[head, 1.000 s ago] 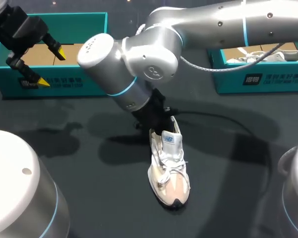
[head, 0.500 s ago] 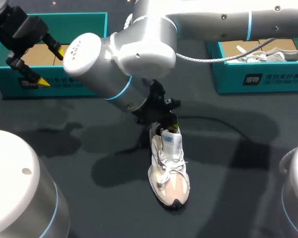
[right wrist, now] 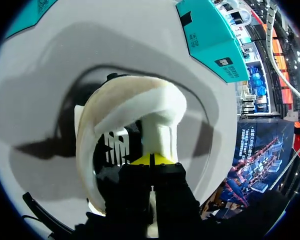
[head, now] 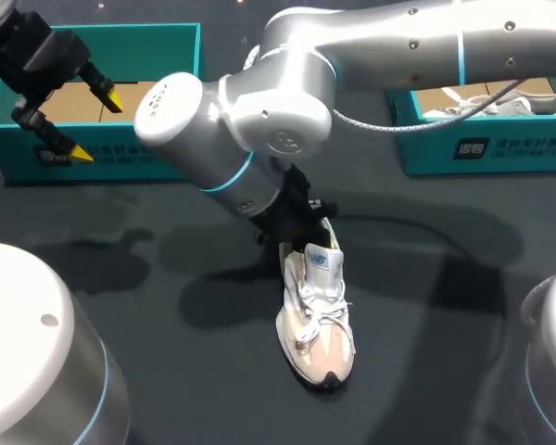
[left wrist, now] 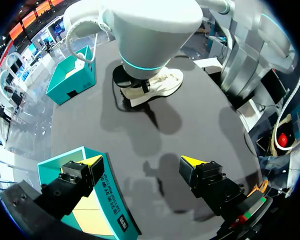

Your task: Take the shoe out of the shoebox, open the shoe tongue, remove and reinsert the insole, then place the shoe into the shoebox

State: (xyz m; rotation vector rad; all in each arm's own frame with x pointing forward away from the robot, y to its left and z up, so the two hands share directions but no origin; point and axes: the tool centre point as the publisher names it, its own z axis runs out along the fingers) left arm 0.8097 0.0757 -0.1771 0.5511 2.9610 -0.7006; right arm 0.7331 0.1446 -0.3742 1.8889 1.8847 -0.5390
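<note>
The right arm (head: 259, 111) did a little wobble. Half a second ago its fat silver joint had swung out toward the left side and lifted a bit. Now it's rolled back and dropped to pretty much where it sat a second ago. The right hand (right wrist: 151, 160) twisted along with it at the heel of the shoe (head: 317, 320). Mid-swing a yellowish bit showed just behind the tongue (head: 322, 262), and that's covered up again now. The arm's shadow on the surface (head: 445, 352) slid out and back with it too.
</note>
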